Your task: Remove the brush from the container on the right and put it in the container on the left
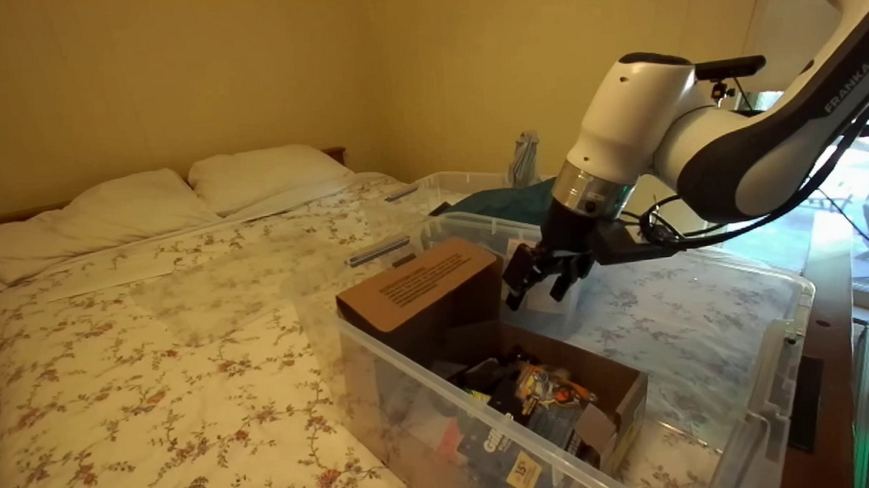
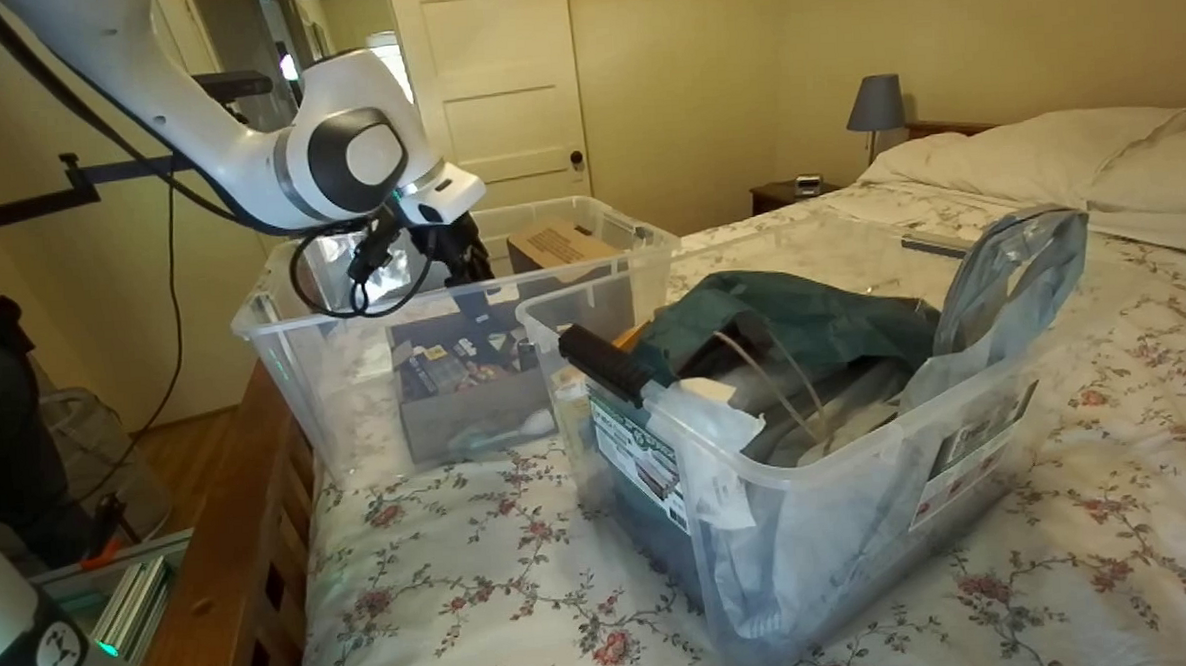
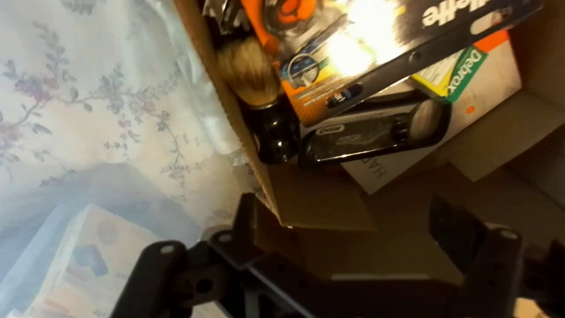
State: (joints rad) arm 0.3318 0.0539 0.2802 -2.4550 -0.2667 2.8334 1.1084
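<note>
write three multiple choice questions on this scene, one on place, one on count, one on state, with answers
1) Where is the tan-bristled, black-handled shaving brush?
A) on a pillow
B) inside the brown cardboard box
C) on the floor

2) How many large clear plastic bins stand on the floral bedspread?
A) one
B) four
C) two

3) How does the black two-fingered gripper stand?
A) open, gripping nothing
B) shut on a brush
C) shut, gripping nothing

Answers:
1 B: the wrist view shows it within the box's walls.
2 C: an exterior view shows one bin holding the box, another holding dark green fabric.
3 A: in the wrist view its fingers are apart with nothing between them.
</note>
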